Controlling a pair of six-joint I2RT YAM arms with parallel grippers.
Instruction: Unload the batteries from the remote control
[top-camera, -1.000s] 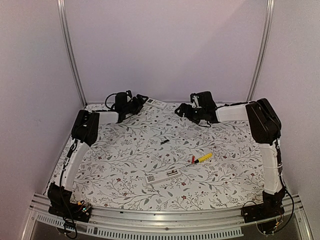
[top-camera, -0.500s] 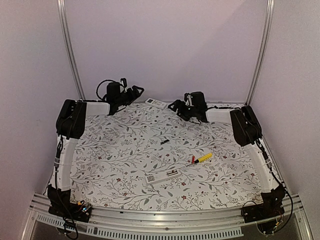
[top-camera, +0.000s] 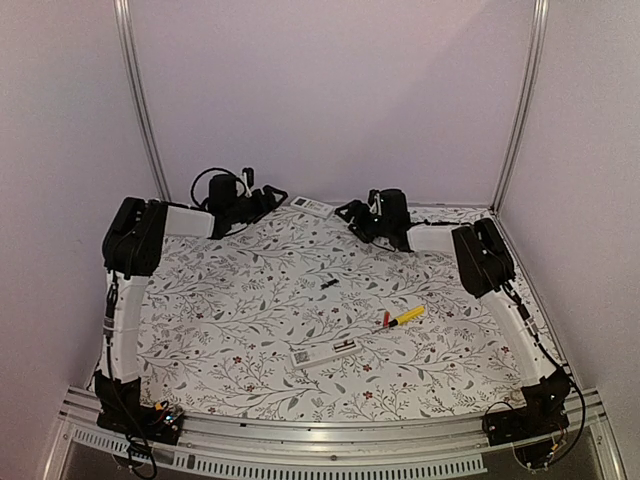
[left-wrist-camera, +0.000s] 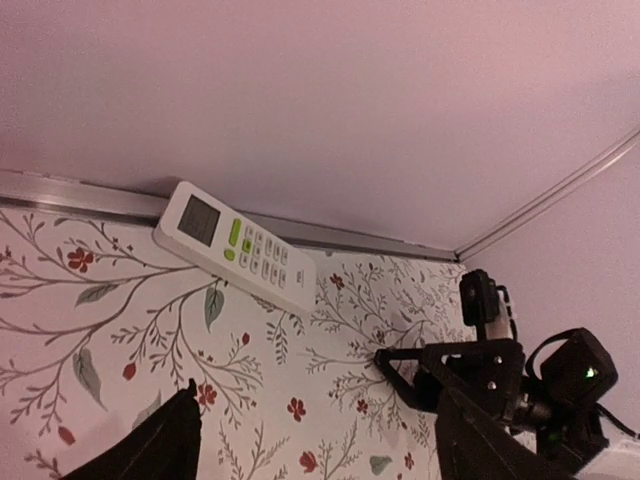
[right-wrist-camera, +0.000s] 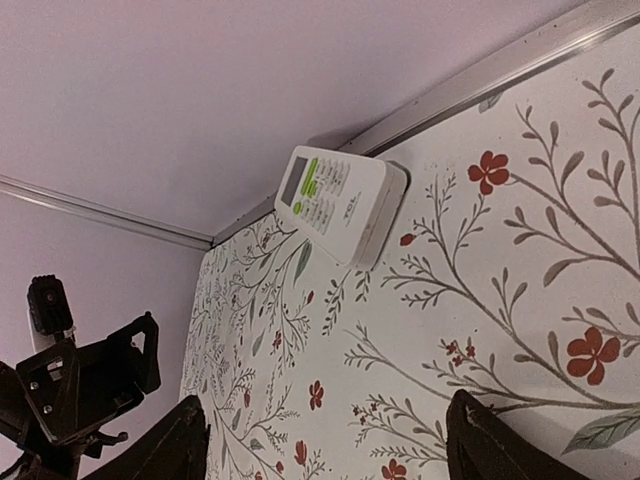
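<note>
1. Top view: the remote (top-camera: 326, 352) lies mid-table towards the near edge, its compartment apparently open. The dark battery (top-camera: 328, 285) sits at table centre. The red battery (top-camera: 385, 320) is just beside the screwdriver (top-camera: 408, 316). Unloading is judged complete, and the step in hand is withdrawal. The next move calls for the left gripper to reach for the dark battery. The left gripper (top-camera: 268, 197) and right gripper (top-camera: 350, 212) flank the broad remote (top-camera: 312, 207) at the far edge.
2. Left wrist: fingers (left-wrist-camera: 160, 450) are apart and hold nothing.
3. Right wrist: fingers (right-wrist-camera: 490, 445) are apart and hold nothing.
4. Top view against a second ago: the left elbow has shifted outward and the right inward, and both grippers are nearer the far edge. The remote, batteries and screwdriver are unmoved.
</note>
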